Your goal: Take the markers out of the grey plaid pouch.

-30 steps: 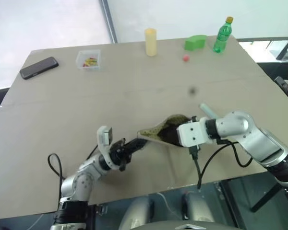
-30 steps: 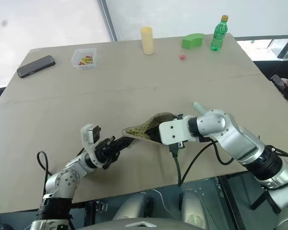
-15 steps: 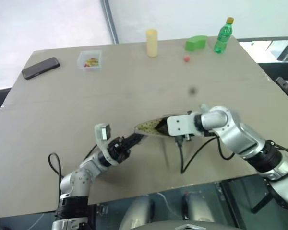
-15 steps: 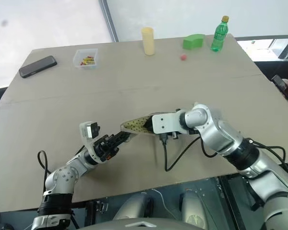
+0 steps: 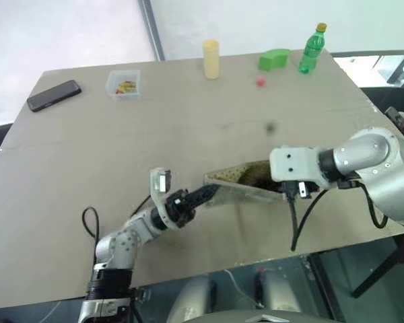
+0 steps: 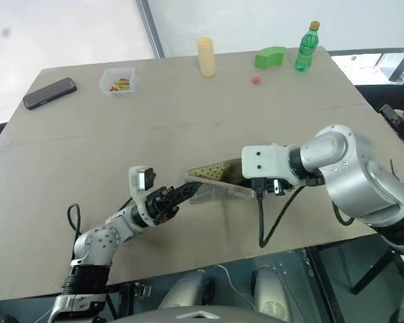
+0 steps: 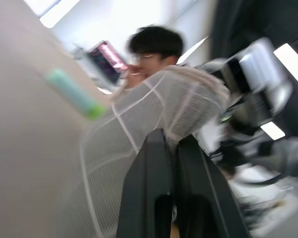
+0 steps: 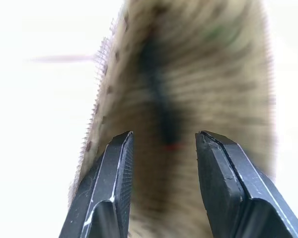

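- a brown tabletop (image 5: 188,128) carries everything.
- a black phone (image 5: 54,95) lies flat near the far left corner.
- a small clear box (image 5: 124,83) with red and yellow bits inside sits to the right of the phone.
- a pale yellow cylinder (image 5: 211,59) stands upright at the far edge.
- a green block (image 5: 275,59) rests beside a green bottle (image 5: 312,48) with a yellow cap, far right.
- a small red ball (image 5: 260,81) lies just in front of the block.
- a person (image 7: 156,44) with dark hair holds a phone, blurred, beyond the tabletop.
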Motion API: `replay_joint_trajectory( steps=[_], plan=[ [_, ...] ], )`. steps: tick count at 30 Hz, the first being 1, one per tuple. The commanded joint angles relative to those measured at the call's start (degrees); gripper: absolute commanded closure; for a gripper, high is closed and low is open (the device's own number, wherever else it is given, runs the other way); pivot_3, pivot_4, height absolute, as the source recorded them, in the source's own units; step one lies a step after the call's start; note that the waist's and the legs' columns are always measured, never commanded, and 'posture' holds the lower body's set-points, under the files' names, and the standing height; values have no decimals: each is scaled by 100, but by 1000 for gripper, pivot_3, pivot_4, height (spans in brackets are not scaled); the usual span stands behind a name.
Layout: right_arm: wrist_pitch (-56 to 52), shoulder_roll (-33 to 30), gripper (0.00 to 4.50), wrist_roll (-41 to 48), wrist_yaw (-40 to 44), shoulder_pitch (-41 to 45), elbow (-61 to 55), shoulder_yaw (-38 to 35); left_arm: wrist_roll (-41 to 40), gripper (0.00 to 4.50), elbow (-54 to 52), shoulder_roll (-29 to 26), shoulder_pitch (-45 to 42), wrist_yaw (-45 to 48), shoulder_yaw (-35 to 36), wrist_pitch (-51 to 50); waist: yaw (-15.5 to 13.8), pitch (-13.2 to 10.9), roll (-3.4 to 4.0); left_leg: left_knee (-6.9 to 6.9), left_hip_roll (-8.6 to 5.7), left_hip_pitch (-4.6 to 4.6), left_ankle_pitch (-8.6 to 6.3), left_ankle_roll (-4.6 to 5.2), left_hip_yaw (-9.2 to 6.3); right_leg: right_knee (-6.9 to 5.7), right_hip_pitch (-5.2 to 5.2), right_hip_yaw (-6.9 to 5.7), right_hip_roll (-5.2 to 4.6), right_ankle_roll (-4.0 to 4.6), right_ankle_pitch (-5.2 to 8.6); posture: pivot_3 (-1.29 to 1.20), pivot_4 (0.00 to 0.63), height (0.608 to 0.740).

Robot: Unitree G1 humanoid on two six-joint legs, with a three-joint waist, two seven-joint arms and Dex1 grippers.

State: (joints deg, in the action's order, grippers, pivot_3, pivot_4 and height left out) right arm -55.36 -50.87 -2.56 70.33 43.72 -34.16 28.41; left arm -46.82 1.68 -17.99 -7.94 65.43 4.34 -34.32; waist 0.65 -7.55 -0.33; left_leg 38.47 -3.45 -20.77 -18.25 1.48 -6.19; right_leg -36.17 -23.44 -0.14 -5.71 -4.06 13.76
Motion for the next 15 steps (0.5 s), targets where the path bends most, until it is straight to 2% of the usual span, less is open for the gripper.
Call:
replay_joint_trajectory(
  steps=[1,9,15],
  plan=[
    [160,291,2484,-235,-470,-101,289,367,289,4500,247,-24,29,142,-41,366,-5,0,1,0,-2,1,0,0,-1,-1,0,-1,-3,0,0,0,150,740],
    [513,894,2484,-435,-899,-115,886,790,148,4500,-243,2,250,-18,-32,169,23,2,2,3,-1,6,0,0,-1,-11,-3,2,0,0,0,0,150,740],
    [1156,1316,2484,-572,-1118,-215,1246,1020,173,4500,-350,63,240,-261,21,236,24,3,0,4,-3,5,0,0,-2,-9,-4,1,-1,0,0,0,150,740]
  ],
)
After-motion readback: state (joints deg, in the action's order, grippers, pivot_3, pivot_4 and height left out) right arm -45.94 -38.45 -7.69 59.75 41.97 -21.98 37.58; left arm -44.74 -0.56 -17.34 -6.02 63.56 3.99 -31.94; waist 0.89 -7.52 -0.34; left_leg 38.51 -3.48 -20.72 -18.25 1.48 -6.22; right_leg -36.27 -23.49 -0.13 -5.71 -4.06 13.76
